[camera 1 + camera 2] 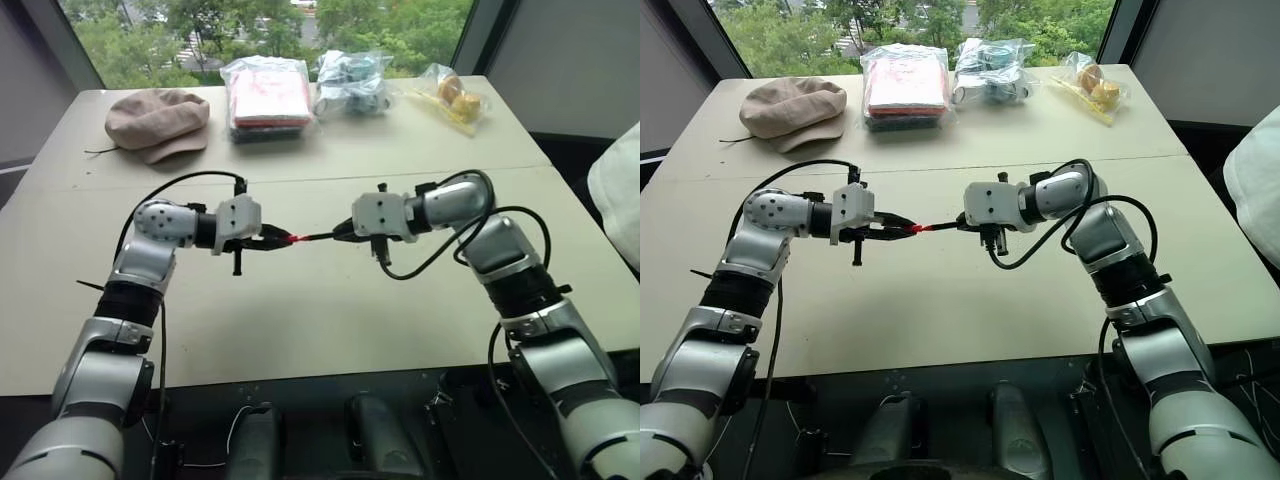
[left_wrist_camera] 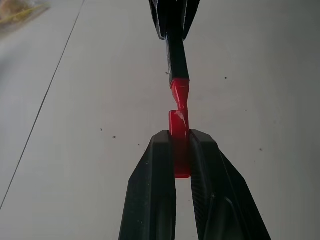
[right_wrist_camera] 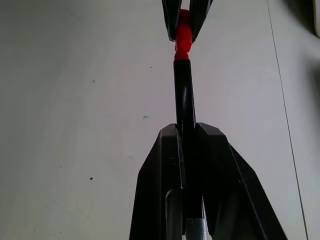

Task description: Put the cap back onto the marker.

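Hat: beige cloth hat (image 1: 157,121) at the far left of the tabletop (image 1: 300,320)
Left claw: left claw (image 1: 276,239) held above the tabletop, pointing toward the right one, fingers (image 2: 155,195) clamped on the cap
Cap: small red cap (image 2: 179,145) pinched between the left fingers, its open end facing the marker's tip
Meeting point: red tip of the marker touches the mouth of the cap, slightly out of line with it; the cap is not yet seated
Marker: black marker (image 3: 183,95) level in the air between the two claws, red tip toward the left claw
Right claw: right claw (image 1: 342,234) pointing toward the left one, fingers (image 3: 160,180) closed tight on the marker's barrel
Far edge: three clear plastic bags (image 1: 268,92) in a row along the back of the tabletop, right of the hat
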